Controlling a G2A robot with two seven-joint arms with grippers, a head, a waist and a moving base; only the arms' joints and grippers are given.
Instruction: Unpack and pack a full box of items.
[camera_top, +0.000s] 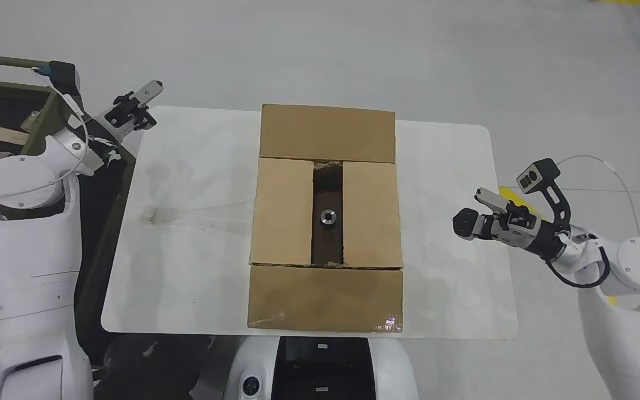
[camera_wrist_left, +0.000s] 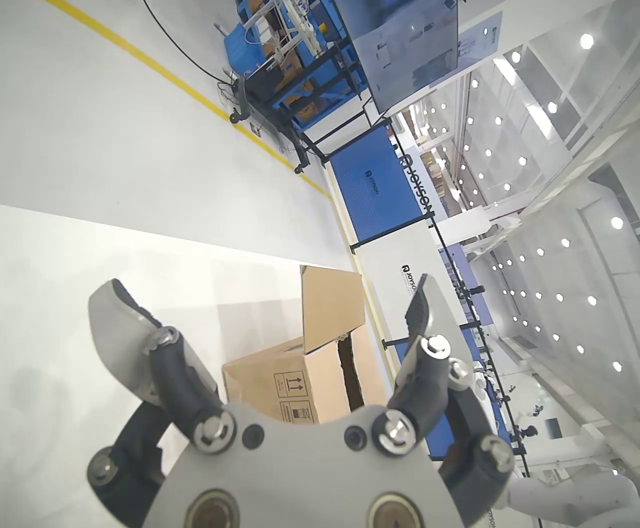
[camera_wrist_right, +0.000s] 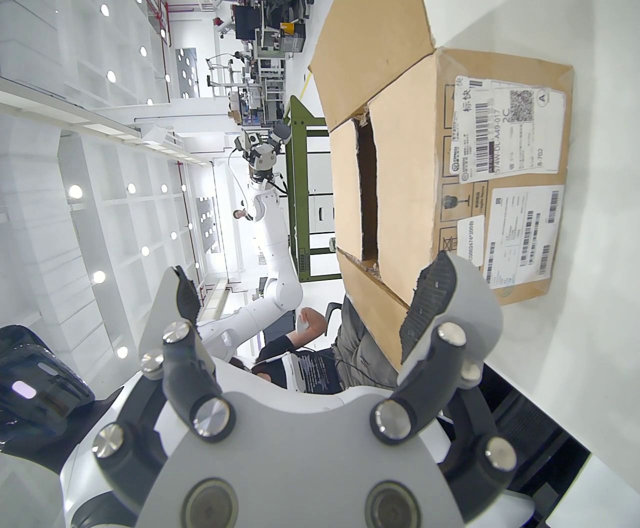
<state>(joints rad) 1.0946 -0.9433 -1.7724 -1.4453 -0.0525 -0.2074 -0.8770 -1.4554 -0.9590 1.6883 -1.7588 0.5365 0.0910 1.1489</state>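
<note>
Two released, both empty: my left end effector (camera_wrist_left: 269, 296) and right end effector (camera_wrist_right: 309, 275), well apart either side of box (camera_top: 290, 228) mid-surface (camera_top: 190, 200).

Table (camera_top: 190, 240): one, white.

Cardboard box (camera_wrist_right: 400, 165): one.

Box flaps: four in all. Two outer flaps (camera_top: 328, 132) are folded out flat. Two inner flaps (camera_top: 283, 212) lie nearly shut, with one narrow gap between them.

Round dark object (camera_top: 328, 215): one, seen through the gap. The rest of the box's contents are hidden, so no further count is possible.

Large white labels (camera_wrist_right: 500, 132): two, both on the same side of the box.

Hands: two, a left hand (camera_wrist_left: 270, 300) and a right hand (camera_wrist_right: 310, 272).

Fingers (camera_wrist_right: 430, 300): two on each hand, four in total.

Green rack (camera_wrist_right: 298, 150): one.
</note>
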